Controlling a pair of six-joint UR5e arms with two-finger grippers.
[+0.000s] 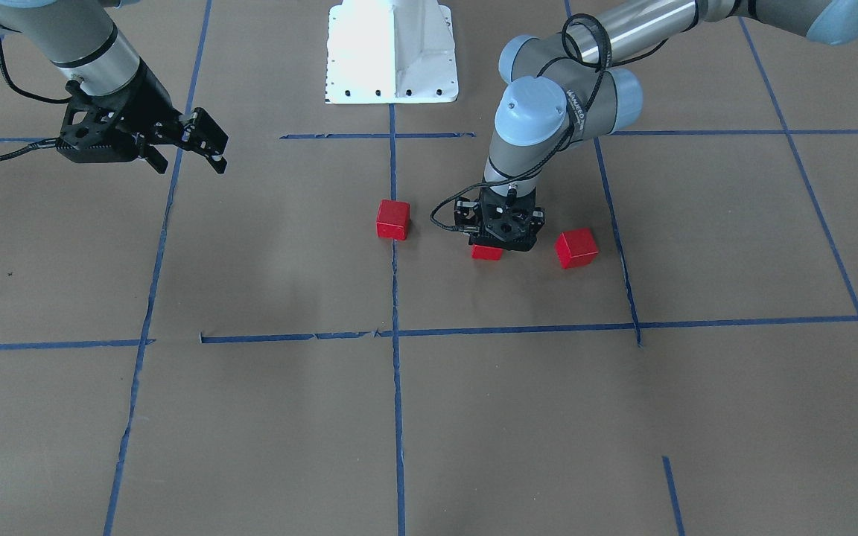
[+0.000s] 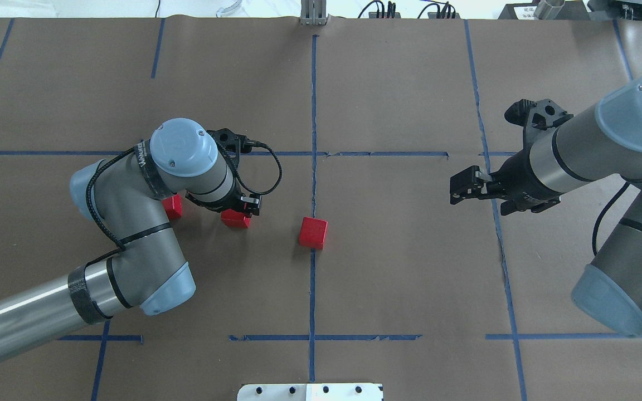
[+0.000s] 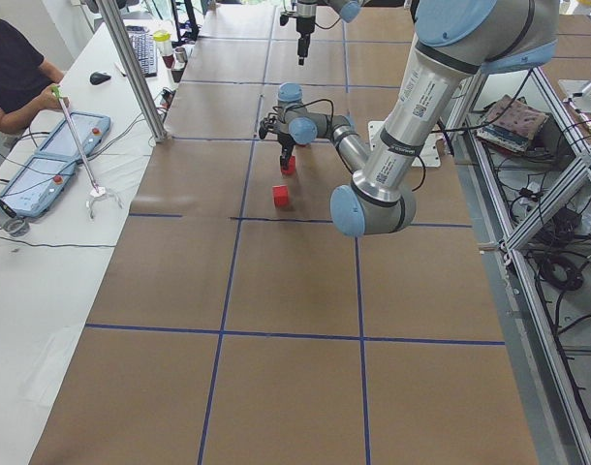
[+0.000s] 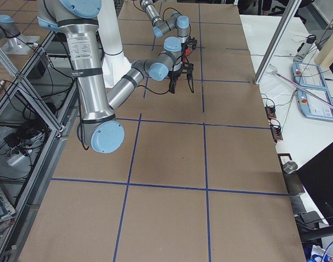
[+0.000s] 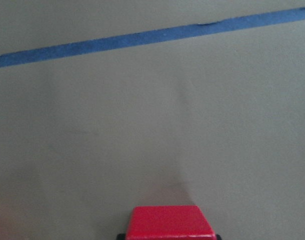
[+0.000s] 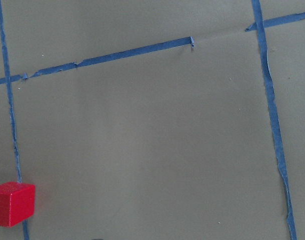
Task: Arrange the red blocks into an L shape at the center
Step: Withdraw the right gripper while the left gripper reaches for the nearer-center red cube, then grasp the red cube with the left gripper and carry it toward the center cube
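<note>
Three red blocks lie on the brown paper. One red block sits on the vertical blue tape line of the center and also shows in the right wrist view. My left gripper points straight down and is closing on a second red block, at or just above the paper. The third red block lies beside it, partly hidden by my left arm in the overhead view. My right gripper hangs open and empty, far off to the side.
The white robot base stands at the table's robot side on the center line. Blue tape lines cross the paper in a grid. An operator sits at a side table with tablets.
</note>
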